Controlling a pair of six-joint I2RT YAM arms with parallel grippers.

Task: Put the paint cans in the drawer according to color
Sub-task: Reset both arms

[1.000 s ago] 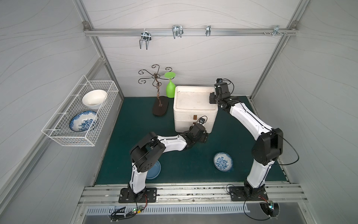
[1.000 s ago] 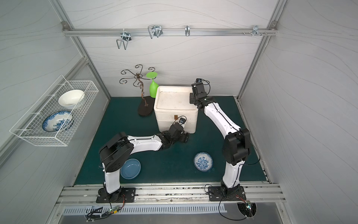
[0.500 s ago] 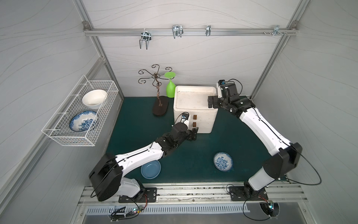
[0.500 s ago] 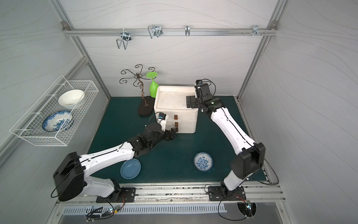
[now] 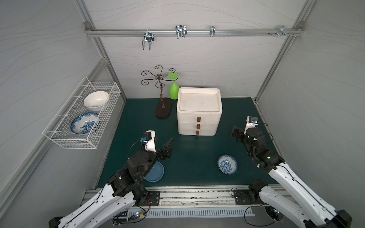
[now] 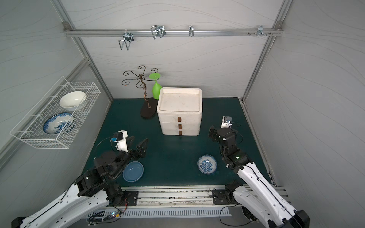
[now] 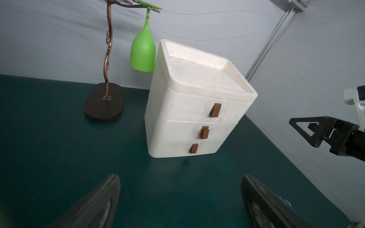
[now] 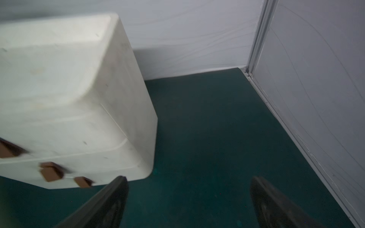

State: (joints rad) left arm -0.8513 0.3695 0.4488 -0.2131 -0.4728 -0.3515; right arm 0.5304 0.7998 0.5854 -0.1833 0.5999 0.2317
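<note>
No paint cans show in any view. The white drawer unit stands at the back middle of the green mat, and its three drawers with brown handles are pushed in. My left gripper hovers in front of it to the left, open, with nothing but mat between the fingers. My right gripper is to the right of the unit, also open and empty. The unit's lower right corner lies beside one of its fingers.
A plain blue plate lies under my left arm. A blue-patterned bowl sits at front right. A green goblet hangs upside down on a copper stand left of the unit. A wire basket with two bowls hangs on the left wall.
Both arms have pulled back from the drawer unit toward the front: the left from the drawer fronts, the right from the unit's top right corner.
</note>
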